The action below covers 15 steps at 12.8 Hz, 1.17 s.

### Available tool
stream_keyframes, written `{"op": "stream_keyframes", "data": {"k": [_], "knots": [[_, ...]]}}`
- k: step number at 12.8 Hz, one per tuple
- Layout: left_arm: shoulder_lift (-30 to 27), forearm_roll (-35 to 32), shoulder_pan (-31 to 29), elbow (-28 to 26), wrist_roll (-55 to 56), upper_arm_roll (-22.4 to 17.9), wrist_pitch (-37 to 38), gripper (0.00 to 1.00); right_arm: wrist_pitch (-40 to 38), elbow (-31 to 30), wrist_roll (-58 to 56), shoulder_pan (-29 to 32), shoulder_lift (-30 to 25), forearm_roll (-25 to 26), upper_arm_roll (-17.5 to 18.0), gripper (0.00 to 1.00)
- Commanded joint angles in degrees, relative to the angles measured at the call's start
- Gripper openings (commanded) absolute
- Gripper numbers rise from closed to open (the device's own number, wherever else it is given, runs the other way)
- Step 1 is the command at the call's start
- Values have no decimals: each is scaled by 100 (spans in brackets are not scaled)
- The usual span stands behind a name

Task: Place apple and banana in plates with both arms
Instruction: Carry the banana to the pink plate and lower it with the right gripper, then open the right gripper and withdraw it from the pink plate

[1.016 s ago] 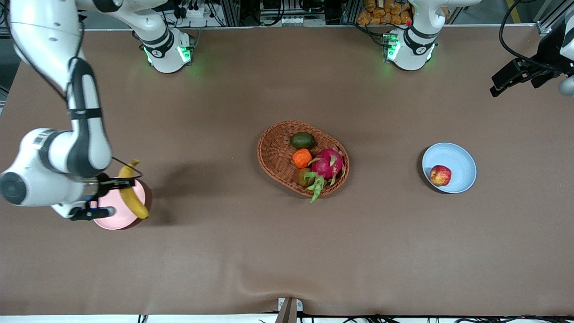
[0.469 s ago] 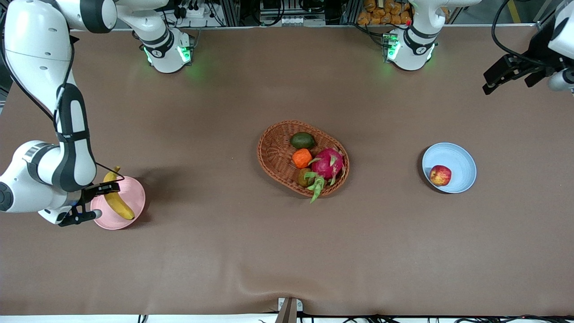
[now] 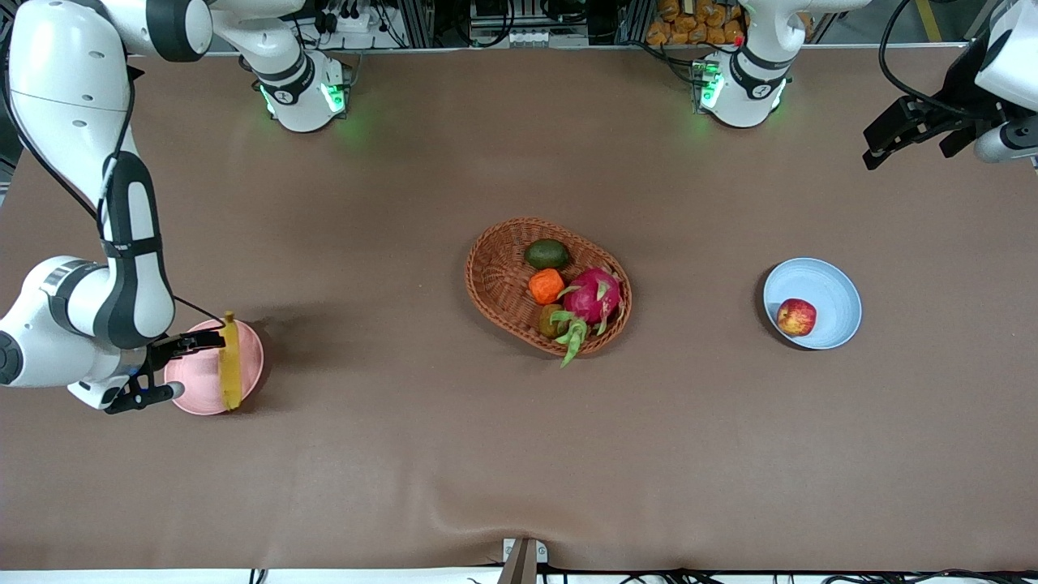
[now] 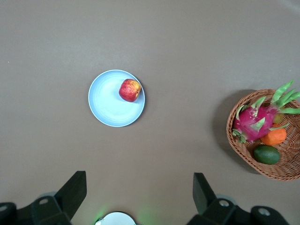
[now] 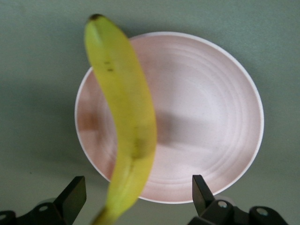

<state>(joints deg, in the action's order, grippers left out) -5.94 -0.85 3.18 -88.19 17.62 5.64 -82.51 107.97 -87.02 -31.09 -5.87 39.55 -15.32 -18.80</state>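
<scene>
Toward the right arm's end of the table, our right gripper (image 3: 166, 367), jaws spread, has released the banana (image 3: 230, 362) across the pink plate (image 3: 195, 389); the apple (image 3: 796, 316) sits in the blue plate (image 3: 835, 284); our left gripper (image 3: 912, 134), open, waits over the corner; next we withdraw

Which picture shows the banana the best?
The right wrist view: the banana fills it, lying across the pink plate between the open right gripper fingers. The front view shows the banana small and thin on that plate. The left wrist view does not show it.
</scene>
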Motion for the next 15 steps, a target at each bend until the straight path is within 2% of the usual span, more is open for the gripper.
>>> {"op": "stream_keyframes", "data": {"k": [1, 5, 8, 11, 12, 13, 15], "knots": [[14, 76, -2, 30, -30, 7, -72, 100, -303, 80, -55, -80, -402, -7, 35, 100], [14, 76, -19, -23, -22, 121, -54, 100, -558, 45, -46, -212, -1333, 11, 35, 100], [14, 67, -46, -23, -22, 148, -46, 100, -1207, -25, 111, -213, -1992, 46, 8, 100], [14, 67, -55, -5, -39, 148, -46, 100, -1515, -403, 848, -457, -2924, 581, 69, 100], [23, 67, -46, -14, -39, 148, -46, 100, -1673, -412, 1199, -468, -3109, 748, 209, 100], [41, 67, -46, -23, -39, 148, -46, 100, -1779, -404, 1481, -320, -3250, 915, 567, 100], [50, 67, -37, -23, -30, 148, -46, 100, -1876, -430, 1947, 434, -3558, 1074, 1454, 100]]}}
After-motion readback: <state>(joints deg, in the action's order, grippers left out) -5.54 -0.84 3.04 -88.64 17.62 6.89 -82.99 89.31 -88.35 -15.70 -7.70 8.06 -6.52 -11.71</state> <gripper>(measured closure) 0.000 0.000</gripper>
